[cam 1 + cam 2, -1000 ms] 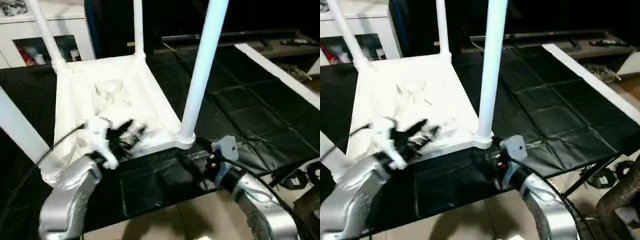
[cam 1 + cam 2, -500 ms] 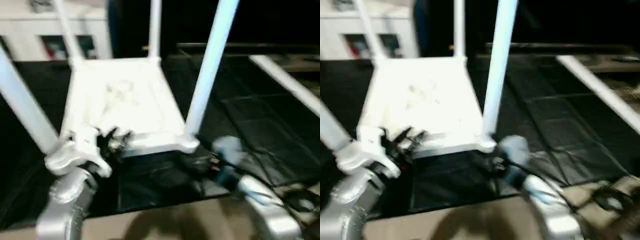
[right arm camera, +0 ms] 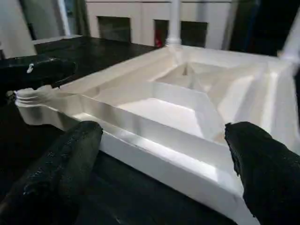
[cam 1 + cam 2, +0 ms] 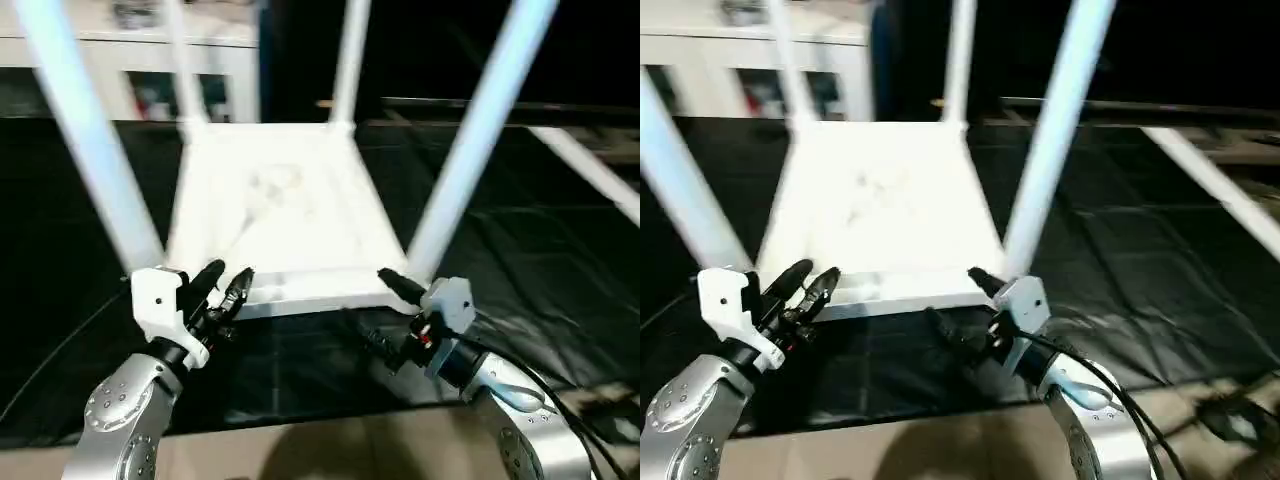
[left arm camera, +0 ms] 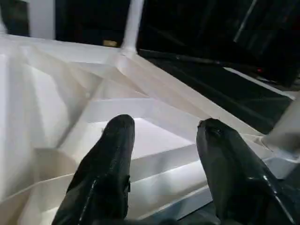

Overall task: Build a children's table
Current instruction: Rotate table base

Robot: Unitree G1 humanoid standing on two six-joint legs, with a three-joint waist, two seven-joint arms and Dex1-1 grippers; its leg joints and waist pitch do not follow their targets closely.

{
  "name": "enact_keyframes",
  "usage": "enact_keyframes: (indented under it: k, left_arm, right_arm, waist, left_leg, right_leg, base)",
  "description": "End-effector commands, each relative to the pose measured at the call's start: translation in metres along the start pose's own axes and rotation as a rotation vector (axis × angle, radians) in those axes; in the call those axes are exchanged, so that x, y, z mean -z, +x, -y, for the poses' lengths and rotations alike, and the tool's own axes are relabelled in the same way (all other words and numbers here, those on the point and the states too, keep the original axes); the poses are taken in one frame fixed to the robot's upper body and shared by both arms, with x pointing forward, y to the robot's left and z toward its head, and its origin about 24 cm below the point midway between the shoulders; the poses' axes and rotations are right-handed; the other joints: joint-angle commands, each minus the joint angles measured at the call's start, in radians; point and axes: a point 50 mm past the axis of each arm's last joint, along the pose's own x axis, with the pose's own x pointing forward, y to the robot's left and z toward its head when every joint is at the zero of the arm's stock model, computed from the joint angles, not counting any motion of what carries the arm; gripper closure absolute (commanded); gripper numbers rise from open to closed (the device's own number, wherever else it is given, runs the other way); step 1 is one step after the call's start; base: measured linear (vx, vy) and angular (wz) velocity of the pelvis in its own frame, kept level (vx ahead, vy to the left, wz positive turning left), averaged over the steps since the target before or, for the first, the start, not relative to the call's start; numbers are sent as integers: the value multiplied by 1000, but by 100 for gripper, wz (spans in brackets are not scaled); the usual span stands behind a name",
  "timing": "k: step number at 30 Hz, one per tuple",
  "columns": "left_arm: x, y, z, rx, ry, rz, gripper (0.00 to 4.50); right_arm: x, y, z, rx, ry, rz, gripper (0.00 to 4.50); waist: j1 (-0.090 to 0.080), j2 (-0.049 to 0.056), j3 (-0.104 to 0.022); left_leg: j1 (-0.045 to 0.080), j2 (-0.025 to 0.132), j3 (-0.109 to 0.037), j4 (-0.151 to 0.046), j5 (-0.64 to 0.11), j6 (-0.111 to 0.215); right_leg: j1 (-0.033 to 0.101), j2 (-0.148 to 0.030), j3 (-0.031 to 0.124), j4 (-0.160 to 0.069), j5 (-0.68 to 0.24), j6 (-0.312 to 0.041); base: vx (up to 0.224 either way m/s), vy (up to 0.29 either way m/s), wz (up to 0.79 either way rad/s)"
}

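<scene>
The black work table (image 4: 520, 250), covered in a dark sheet creased into squares, is used as the base on which the children's table is laid upside down, presumably so that the sockets face upward and the legs can be pushed in from above. The white plastic tabletop (image 4: 290, 215) is seen resting flat near the middle of the table, its underside turned up; moulded ribs and slanted panels are shown there in the wrist views, with a raised rim along the near edge and a smooth, slightly glossy finish. 4 white tubular legs are seen standing in the corner sockets: the near left leg (image 4: 90, 140), the near right leg (image 4: 475, 140), the far left leg (image 4: 180, 60) and the far right leg (image 4: 350, 60), each round, smooth and flared where it meets its socket; whether they are fully seated cannot be told. A white cabinet (image 4: 150, 85) with dark glass panels is seen behind the table. The left pincer (image 4: 225, 285) is held just in front of the near rim, its 2 black fingers partly parted and nothing between them. The right pincer (image 4: 385, 310) is held near the near right corner, spread wide and empty, with the near rim framed between its fingers in its wrist view. Both are judged to be placed for taking hold of the near edge, perhaps to turn the assembled piece over.
</scene>
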Motion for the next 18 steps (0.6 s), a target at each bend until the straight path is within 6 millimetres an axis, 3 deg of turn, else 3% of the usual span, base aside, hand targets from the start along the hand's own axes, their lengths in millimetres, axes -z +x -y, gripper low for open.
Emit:
enact_keyframes:
  k: [1,3,8,9,13,15,17,18]
  left_arm:
    - [-4,-2,1,-2,12,21,205]
    - [-4,-5,-1,-23,4,29,205]
    - [-3,-9,-3,-24,1,31,205]
    - [-1,-12,-6,-18,1,19,205]
    - [6,-22,-11,33,4,-57,205]
    - [6,-34,-18,103,11,-130,205]
    - [2,-42,-26,140,17,-169,205]
    - [0,-45,-29,149,21,-183,205]
  right_arm:
    - [-4,1,8,42,6,-8,0]
    - [-1,2,9,57,-14,-49,0]
    - [0,4,5,29,17,-49,0]
    - [-4,5,1,-32,26,-19,0]
    - [-1,3,-4,-111,-32,-53,0]
    - [-2,2,-4,-129,-14,-55,0]
    - [-3,1,-5,-154,10,-53,0]
    - [-4,1,-5,-168,26,-55,0]
  waist:
    - [-5,11,-27]
    - [-13,5,-31]
    - [-7,-5,-38]
    - [-5,-6,-41]
    - [-4,-3,-45]
    - [-3,-2,-42]
    - [-4,0,-38]
    - [-6,3,-32]
  left_leg:
    - [0,70,-41,-123,-371,-49]
    - [-1,69,-36,-118,-334,-43]
    - [-2,68,-24,-110,-222,-4]
    - [-4,68,-22,-108,-162,16]
    - [0,69,-18,-100,-80,46]
    - [0,68,-17,-102,-92,53]
    - [3,69,-17,-108,-139,45]
    - [7,70,-17,-112,-195,29]
  right_leg:
    - [13,-89,60,-92,-343,-89]
    - [12,-89,63,-89,-303,-105]
    - [18,-89,65,-83,-202,-123]
    - [22,-87,64,-74,-126,-137]
    - [25,-81,60,-58,25,-172]
    - [24,-79,59,-56,22,-186]
    - [22,-79,58,-61,-46,-189]
    - [18,-77,59,-68,-131,-186]
  base:
    - [0,0,0]
    - [0,0,0]
    - [0,0,0]
    - [0,0,0]
    - [17,-7,0]
    - [0,0,0]
    - [0,0,0]
    - [0,0,0]
